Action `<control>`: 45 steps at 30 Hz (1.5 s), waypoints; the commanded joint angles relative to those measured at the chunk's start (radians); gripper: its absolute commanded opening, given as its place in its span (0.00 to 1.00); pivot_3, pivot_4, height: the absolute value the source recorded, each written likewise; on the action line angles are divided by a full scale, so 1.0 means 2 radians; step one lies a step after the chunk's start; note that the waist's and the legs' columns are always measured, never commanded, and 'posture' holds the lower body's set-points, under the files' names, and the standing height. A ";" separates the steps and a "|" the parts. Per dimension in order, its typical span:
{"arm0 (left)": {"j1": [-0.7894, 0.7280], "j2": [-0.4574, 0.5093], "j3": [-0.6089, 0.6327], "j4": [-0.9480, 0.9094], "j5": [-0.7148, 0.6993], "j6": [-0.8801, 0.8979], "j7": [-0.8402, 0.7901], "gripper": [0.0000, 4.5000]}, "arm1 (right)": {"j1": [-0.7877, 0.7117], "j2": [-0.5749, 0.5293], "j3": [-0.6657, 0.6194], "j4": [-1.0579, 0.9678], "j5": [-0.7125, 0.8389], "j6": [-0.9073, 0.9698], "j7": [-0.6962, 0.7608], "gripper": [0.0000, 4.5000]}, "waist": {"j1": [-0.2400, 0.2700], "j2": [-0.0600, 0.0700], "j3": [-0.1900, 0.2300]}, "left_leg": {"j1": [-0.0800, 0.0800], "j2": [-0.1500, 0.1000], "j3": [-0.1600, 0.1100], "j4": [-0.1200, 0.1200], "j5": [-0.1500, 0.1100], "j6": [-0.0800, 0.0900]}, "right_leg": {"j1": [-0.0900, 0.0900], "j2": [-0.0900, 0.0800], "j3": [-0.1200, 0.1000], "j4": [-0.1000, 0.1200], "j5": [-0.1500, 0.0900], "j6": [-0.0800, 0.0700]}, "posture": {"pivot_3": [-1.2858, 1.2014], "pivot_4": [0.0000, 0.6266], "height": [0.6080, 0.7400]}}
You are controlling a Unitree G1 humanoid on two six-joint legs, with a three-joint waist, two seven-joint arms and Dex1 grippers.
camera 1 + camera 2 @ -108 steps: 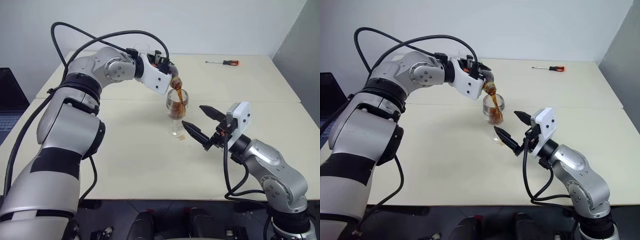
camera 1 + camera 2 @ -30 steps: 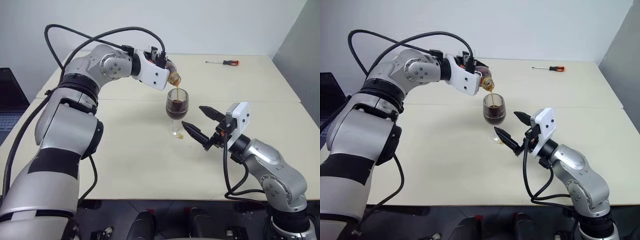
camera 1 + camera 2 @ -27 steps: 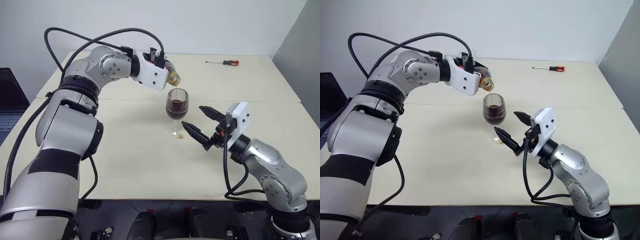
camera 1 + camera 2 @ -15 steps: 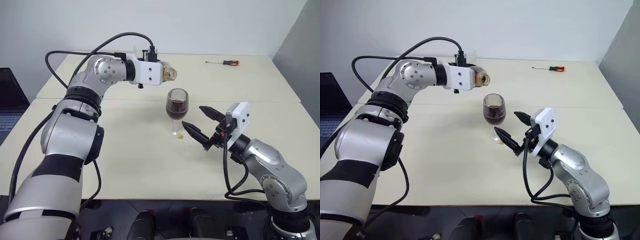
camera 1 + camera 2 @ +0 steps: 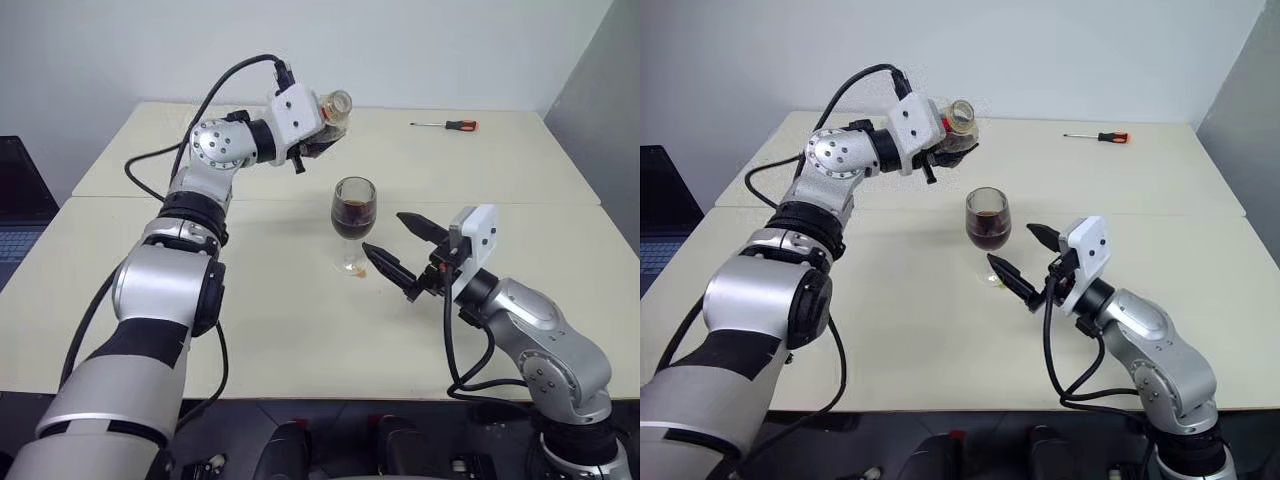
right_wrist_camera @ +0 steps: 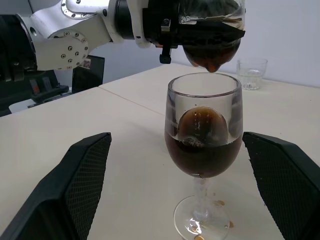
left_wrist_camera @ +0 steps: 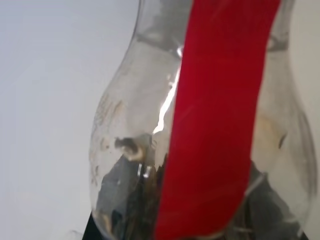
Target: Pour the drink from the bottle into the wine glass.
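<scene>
Left gripper [image 5: 318,128] clamped on bottle [image 5: 328,110], raised above and behind wine glass [image 5: 354,222], mouth tipped upward, not pouring. Right gripper [image 5: 402,252] spread wide beside glass stem, holding nothing. Glass roughly half filled with drink [image 6: 202,157]; pouring judged largely done, bottle yet to be set down.

Head cameras: two side-by-side views from above, facing forward and down over a pale table [image 5: 300,330], taking in both arms.
Shared by head views: the wine glass [image 5: 354,208] at centre and a screwdriver [image 5: 1098,136] at the far edge.
Left wrist camera: pressed very close against the bottle [image 7: 210,125], its red label strip crossing the frame.
Right wrist camera: low and nearly level, close to the wine glass, between two black fingers [image 6: 75,185].
Shared with head views: the glass, the raised bottle, the left arm.
</scene>
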 commanded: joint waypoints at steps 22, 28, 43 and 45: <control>0.306 -0.021 0.103 -0.531 -0.142 0.375 0.177 0.32 | 0.019 -0.010 -0.003 -0.034 0.014 -0.021 0.027 1.00 | 0.003 0.000 0.000 | 0.000 0.002 -0.002 0.001 0.000 0.000 | 0.000 -0.001 0.000 0.001 0.000 0.000 | 0.52 0.24 1.00; 0.363 -0.025 0.111 -0.615 -0.147 0.423 0.227 0.32 | 0.023 -0.019 -0.004 -0.034 0.017 -0.030 0.051 1.00 | 0.003 0.000 0.000 | 0.000 0.001 -0.001 0.001 0.000 0.000 | 0.000 -0.001 0.000 0.001 0.000 0.000 | 0.52 0.24 1.00; 0.467 -0.054 0.127 -0.706 -0.155 0.459 0.308 0.32 | 0.041 -0.030 -0.004 -0.033 0.025 -0.063 0.101 1.00 | 0.004 0.000 0.000 | 0.000 0.002 -0.001 0.001 0.000 0.000 | 0.001 -0.002 0.000 0.000 0.000 0.000 | 0.52 0.24 1.00; 0.478 -0.057 0.130 -0.712 -0.157 0.456 0.315 0.32 | 0.035 -0.027 -0.008 -0.038 0.034 -0.062 0.100 1.00 | 0.004 0.000 0.000 | 0.000 0.002 -0.001 0.001 0.000 0.000 | 0.001 -0.002 0.000 0.000 0.000 0.000 | 0.52 0.24 1.00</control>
